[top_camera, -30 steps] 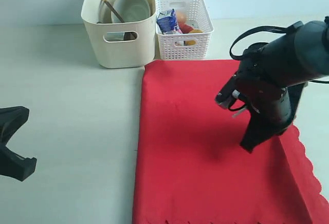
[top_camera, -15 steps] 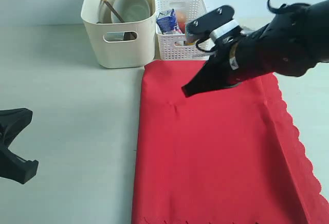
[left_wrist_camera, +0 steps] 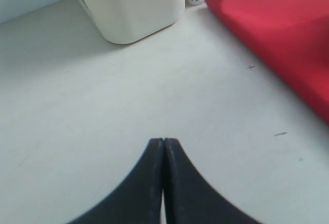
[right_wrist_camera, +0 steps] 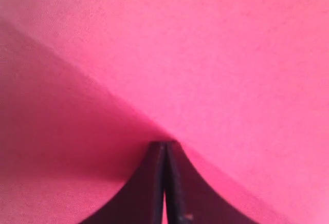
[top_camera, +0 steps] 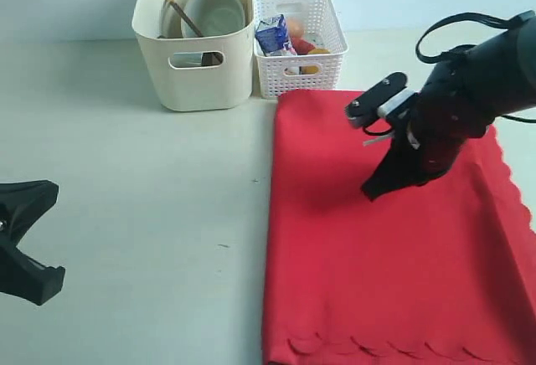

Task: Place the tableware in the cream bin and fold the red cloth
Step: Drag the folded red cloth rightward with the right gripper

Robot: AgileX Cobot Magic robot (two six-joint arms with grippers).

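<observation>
The red cloth lies flat on the right of the table, scalloped along its near and right edges; it also shows in the left wrist view as red cloth. My right gripper is shut, its tip resting on the cloth's upper middle; in the right wrist view the right gripper has its jaws together against the red fabric. The cream bin stands at the back and holds tableware: a pale bowl and a dark wooden handle. My left gripper is shut over bare table at the left.
A white lattice basket with a blue milk carton and other food stands right of the bin, touching the cloth's far edge. The bin is ahead of the left gripper.
The right gripper swung from beside the basket down onto the cloth's middle. The cloth's left edge has shifted right, and its scalloped near edge now shows. The left arm has barely moved.
</observation>
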